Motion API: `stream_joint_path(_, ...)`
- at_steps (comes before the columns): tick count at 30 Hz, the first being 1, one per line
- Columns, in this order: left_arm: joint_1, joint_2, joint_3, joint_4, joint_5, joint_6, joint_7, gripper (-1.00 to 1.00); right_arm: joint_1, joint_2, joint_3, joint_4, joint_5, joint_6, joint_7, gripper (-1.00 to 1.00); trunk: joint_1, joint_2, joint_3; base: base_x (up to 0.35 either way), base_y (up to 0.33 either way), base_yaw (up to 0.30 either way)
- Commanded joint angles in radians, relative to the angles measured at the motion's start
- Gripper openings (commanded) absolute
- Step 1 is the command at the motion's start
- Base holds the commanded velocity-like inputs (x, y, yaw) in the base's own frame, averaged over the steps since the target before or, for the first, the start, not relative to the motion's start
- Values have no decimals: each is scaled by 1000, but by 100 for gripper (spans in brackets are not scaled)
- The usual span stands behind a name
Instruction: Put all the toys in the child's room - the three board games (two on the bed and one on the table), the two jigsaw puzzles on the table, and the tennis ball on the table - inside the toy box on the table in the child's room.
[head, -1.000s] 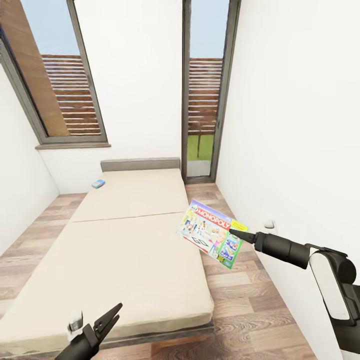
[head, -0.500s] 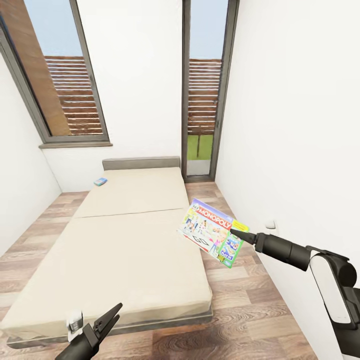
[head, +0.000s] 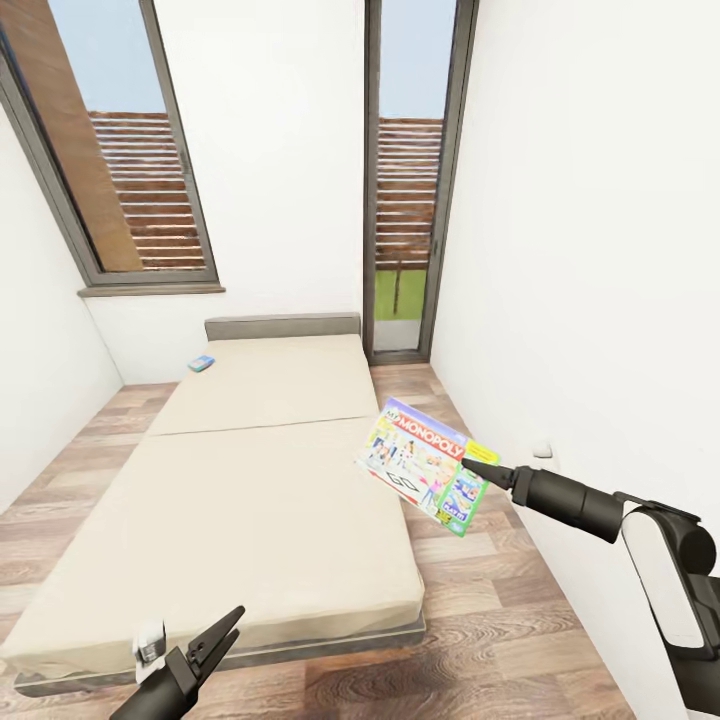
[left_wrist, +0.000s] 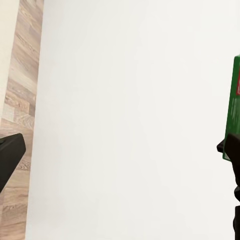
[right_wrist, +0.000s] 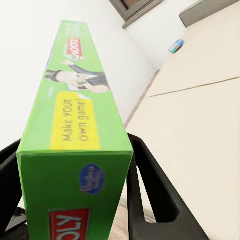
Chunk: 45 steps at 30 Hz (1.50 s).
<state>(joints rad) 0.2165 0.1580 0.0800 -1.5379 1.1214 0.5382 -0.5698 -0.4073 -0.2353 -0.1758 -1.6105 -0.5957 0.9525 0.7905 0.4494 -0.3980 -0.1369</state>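
**Monopoly box gripped beside the bed**

Left pincer (head: 222, 628) hangs released and empty over the bed's (head: 250, 480) foot. A small blue game (head: 201, 364) lies near the headboard. Right pincer (head: 478, 468) clamps the Monopoly box (head: 425, 466) above the floor.

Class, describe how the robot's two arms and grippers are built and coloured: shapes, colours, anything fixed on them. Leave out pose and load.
The right arm has a dark grey, rounded cylindrical forearm tapering toward the right gripper, behind it a white shell over a black joint. The left gripper has slim black pointed jaws, with a small white-grey block mounted beside it. No cables or markings are visible.
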Motion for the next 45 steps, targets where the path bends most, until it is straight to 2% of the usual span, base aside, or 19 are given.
stream_joint_path(1, 0, 0, 1, -1, 8, 8, 1, 100, -1, 1, 0, 0, 2, 4, 3, -100, 1, -2, -2, -2, 0, 61)
stream_joint_path(24, 0, 0, 0, -1, 9, 8, 0, 100, -1, 9, 9, 0, 4, 5, -8, -100, 1, -2, 11, 0, 0, 231)
stream_joint_path(45, 0, -1, 0, -1, 9, 7, 2, 100, -2, 8, 8, 0, 5, 6, -35, -100, 1, -2, 31, 0, 0, 232)
